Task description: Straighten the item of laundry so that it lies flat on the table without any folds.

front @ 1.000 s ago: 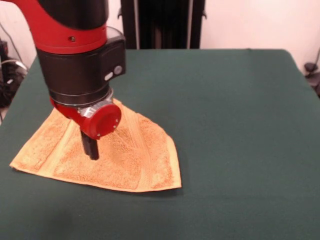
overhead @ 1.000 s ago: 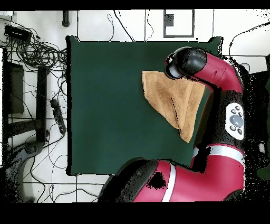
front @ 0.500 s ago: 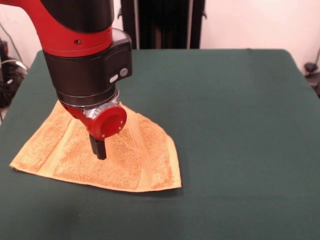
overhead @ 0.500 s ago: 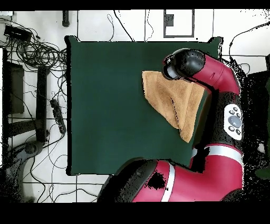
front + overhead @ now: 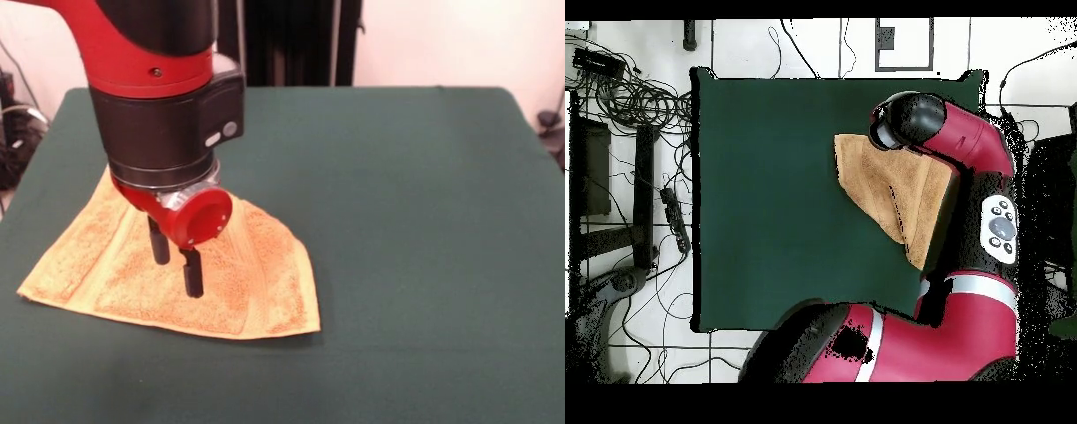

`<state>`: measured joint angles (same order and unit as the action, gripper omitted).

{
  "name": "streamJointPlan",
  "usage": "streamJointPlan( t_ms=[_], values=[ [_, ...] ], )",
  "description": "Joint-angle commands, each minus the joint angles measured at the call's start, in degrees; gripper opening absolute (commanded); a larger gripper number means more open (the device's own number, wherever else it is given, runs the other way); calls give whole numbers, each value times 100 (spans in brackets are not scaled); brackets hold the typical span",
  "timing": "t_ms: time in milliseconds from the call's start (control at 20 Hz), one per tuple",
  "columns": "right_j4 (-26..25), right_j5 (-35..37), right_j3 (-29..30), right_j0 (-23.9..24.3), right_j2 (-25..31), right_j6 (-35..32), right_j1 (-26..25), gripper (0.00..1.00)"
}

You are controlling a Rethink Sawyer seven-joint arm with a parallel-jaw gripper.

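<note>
The orange-tan washcloth [image 5: 238,278] lies on the left part of the dark green table [image 5: 424,221] in the front view. It is folded over itself into an uneven, roughly triangular shape, with woven bands running along its edges. My gripper [image 5: 176,265] hangs straight down over the middle of the cloth, open, with two black fingers [image 5: 192,274] apart and nothing between them. The tips are well above the cloth's surface. In the overhead view the cloth [image 5: 890,190] lies near the table's [image 5: 765,200] right edge, and the arm's wrist covers the gripper.
The red and black arm [image 5: 965,150] reaches over the table's right side in the overhead view and covers part of the cloth. Cables and a power strip [image 5: 670,215] lie on the floor off the table's left edge.
The gripper has shifted a little to the right over the cloth in the front view, and its fingers have spread from together to apart. The cloth has not moved.
</note>
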<state>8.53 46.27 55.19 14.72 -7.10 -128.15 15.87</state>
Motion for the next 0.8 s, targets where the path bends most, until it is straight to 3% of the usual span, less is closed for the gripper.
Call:
streamJointPlan(
  t_ms=[50, 200, 450, 800],
  values=[
    [96, -204, 903, -499, 87, -1429, -199, 100],
    [-211, -2, 975, -456, 238, -442, 11, 100],
    [-655, -450, 1202, -53, 743, 999, 71, 100],
    [-834, -474, 1332, 466, 1448, 1557, 35, 100]
  ],
)
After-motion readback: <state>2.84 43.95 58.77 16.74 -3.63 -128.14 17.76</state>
